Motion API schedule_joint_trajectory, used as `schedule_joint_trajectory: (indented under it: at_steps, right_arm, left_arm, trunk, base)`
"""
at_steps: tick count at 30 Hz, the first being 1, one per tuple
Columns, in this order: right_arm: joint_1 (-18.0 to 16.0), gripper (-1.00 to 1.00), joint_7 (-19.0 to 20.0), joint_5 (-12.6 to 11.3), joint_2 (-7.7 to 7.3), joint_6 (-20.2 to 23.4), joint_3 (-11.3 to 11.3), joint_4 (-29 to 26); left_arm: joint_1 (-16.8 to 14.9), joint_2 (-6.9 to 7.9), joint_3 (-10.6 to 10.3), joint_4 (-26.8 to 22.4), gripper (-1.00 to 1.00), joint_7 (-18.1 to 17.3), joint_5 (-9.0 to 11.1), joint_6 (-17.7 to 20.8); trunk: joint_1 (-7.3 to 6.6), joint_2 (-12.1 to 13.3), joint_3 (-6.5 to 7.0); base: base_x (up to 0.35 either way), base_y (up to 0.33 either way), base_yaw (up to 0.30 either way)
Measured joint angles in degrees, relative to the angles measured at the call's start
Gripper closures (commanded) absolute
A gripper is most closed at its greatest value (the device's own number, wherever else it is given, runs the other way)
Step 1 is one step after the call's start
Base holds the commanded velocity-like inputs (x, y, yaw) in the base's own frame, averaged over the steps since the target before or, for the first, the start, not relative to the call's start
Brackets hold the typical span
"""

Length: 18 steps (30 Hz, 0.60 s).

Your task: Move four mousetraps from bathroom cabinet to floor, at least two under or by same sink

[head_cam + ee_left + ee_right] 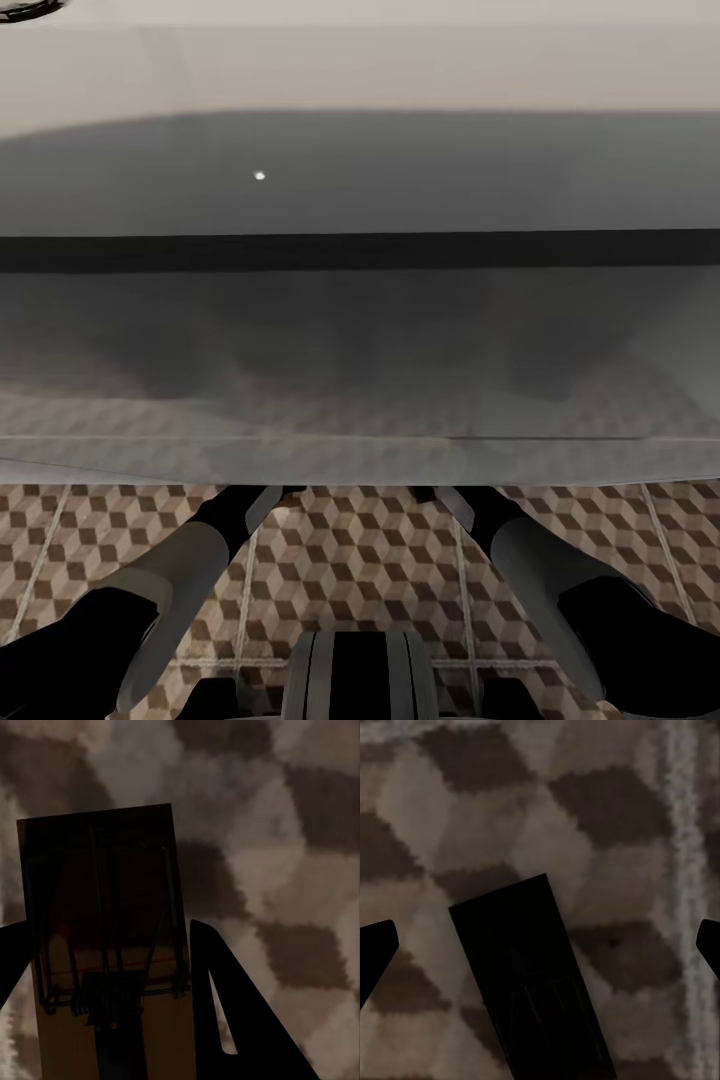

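Observation:
In the left wrist view a tan mousetrap with dark wire and a faint red mark sits between the two dark fingers of my left gripper, which is shut on its sides just above the cube-patterned bathroom floor. A second mousetrap, dark in shadow, lies flat on the tiles. My right gripper hangs over it, wide open and apart from it. A wide white body, apparently the sink vanity, spans the head view, and both arms reach under its front edge.
Cube-pattern tiles show in front of the vanity between my two forearms. The robot's trunk is at the bottom centre. A pale grout line runs beside the right gripper.

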Motion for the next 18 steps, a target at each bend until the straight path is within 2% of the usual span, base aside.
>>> schedule_joint_trajectory:
  at_steps: [18]
  right_arm:
    - [-0.25, -1.00, 0.00, 0.01, 0.00, 0.00, 0.00, 0.00]
  left_arm:
    - [-0.26, -0.01, -0.04, -0.01, 1.00, 0.02, -0.09, 0.00]
  trunk:
    - [0.00, 0.00, -0.33]
  base:
    - [0.000, 0.000, 0.000]
